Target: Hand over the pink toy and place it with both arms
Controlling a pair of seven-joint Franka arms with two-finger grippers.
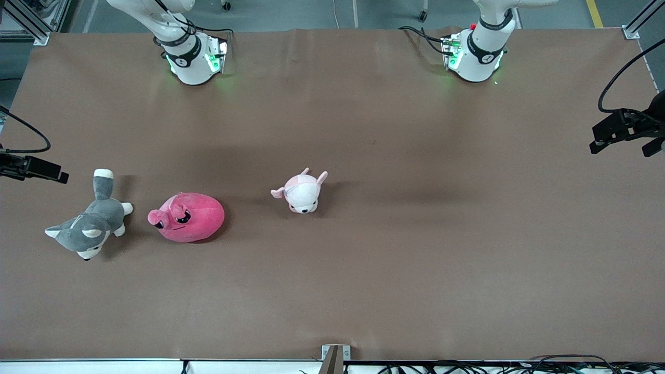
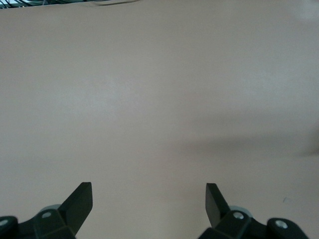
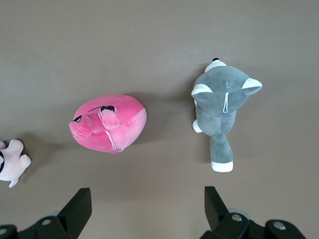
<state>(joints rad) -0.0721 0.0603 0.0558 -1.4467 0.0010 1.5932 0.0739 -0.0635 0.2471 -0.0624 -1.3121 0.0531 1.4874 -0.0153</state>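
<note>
Right gripper [image 3: 144, 206], jaws spread and empty, above the pink toy [image 1: 188, 217] lying on the brown table [image 1: 415, 234] between a grey husky plush [image 1: 89, 222] and a pale piglet plush [image 1: 301, 192]; left gripper [image 2: 148, 203], likewise released, over bare tabletop at its own end.

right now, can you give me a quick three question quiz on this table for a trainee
1. True or false: the pink toy lies between the grey husky plush and the pale piglet plush.
2. The right gripper has its jaws: A open, B shut on the pink toy, C shut on nothing.
3. Fill in: the left gripper is over bare ____.
Key: 1 true; 2 A; 3 table.
</note>
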